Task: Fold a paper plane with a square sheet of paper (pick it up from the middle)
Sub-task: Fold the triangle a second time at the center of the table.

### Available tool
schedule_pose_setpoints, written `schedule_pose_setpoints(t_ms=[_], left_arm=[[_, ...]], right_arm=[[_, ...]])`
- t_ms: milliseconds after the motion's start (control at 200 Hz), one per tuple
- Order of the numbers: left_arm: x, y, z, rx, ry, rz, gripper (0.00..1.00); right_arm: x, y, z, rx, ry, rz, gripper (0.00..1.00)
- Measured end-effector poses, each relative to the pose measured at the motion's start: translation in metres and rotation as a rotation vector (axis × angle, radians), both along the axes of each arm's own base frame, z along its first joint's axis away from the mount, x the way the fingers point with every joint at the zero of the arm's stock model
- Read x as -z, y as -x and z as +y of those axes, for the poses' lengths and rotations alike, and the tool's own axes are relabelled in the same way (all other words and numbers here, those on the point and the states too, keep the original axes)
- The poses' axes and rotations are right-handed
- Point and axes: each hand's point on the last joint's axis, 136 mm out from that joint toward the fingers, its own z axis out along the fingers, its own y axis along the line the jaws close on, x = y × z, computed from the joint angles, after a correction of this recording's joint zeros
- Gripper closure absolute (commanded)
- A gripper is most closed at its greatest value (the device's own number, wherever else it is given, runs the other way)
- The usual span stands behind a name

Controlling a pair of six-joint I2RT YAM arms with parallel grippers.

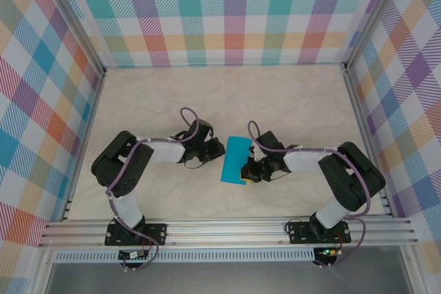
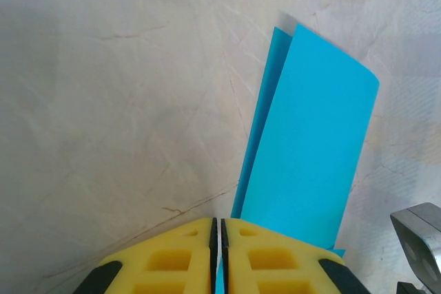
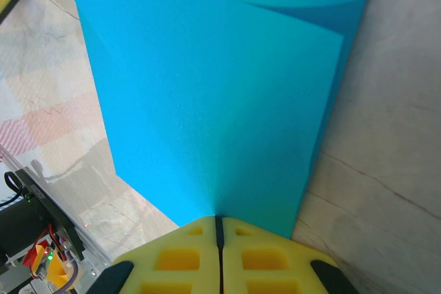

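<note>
The right hand [image 3: 219,224] is closed, and its yellow fingertips press together on one edge of the thin teal-blue square sheet of paper [image 3: 207,101], which is folded into a narrower rectangle. Opposite, the left hand [image 2: 219,225] is almost closed too. A sliver of teal shows in its thin slit, but I judge that it is empty, just over the other long edge. The paper sits between both hands, in the middle of the pale marble-patterned surface [image 2: 103,135], with one layer lifted a little. I expect the paper to be very light, limp and easy to crease or tear. A shallow pinch at an edge or on the fold line seems safest, without pulling the hands apart.
</note>
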Motion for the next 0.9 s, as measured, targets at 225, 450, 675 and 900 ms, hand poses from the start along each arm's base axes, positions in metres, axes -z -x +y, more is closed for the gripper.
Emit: schedule_pose_setpoints(t_ms=[225,450,675,900], left_arm=[[-0.028,0.001,-0.005,0.021,0.037,-0.045,0.85],[-0.048,0.021,-0.031,0.112,0.102,-0.066,0.86],[-0.017,0.038,-0.042,0.163,0.078,0.004,0.88],[0.002,0.037,-0.040,0.154,0.025,0.045,0.91]], right_arm=[[0.000,0.000,0.000,-0.001,0.007,0.005,0.93],[0.000,0.000,0.000,0.000,0.012,0.007,0.93],[-0.001,0.000,0.000,0.000,0.014,0.010,0.92],[-0.004,0.000,-0.001,0.003,0.036,0.030,0.91]])
